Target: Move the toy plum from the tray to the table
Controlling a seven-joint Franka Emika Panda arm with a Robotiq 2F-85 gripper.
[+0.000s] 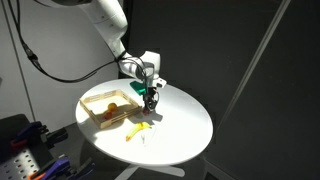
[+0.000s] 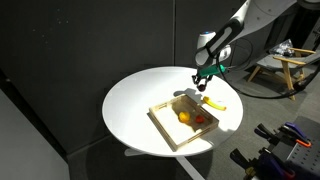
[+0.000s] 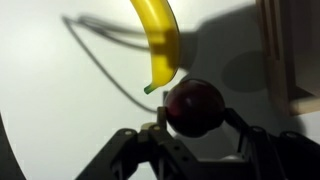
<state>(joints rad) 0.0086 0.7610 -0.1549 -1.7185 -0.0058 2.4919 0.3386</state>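
Note:
In the wrist view the toy plum (image 3: 193,107), a dark reddish-purple ball, sits clamped between my gripper's (image 3: 194,118) two fingers. It hangs above the white table (image 3: 60,100), just beside the tip of the yellow banana. In both exterior views the gripper (image 1: 150,98) (image 2: 203,82) points down over the table (image 1: 180,130), just past the edge of the light wooden tray (image 1: 92,103) (image 2: 165,125). The tray's rim (image 3: 285,60) shows at the right of the wrist view. The plum is visible as a small dark ball in the exterior views.
A yellow banana (image 3: 160,40) (image 1: 140,128) (image 2: 213,103) lies on the table next to the tray, close under the gripper. An orange toy fruit (image 2: 184,117) and a red one (image 2: 199,120) lie in the tray. A cable's shadow crosses the table in the wrist view.

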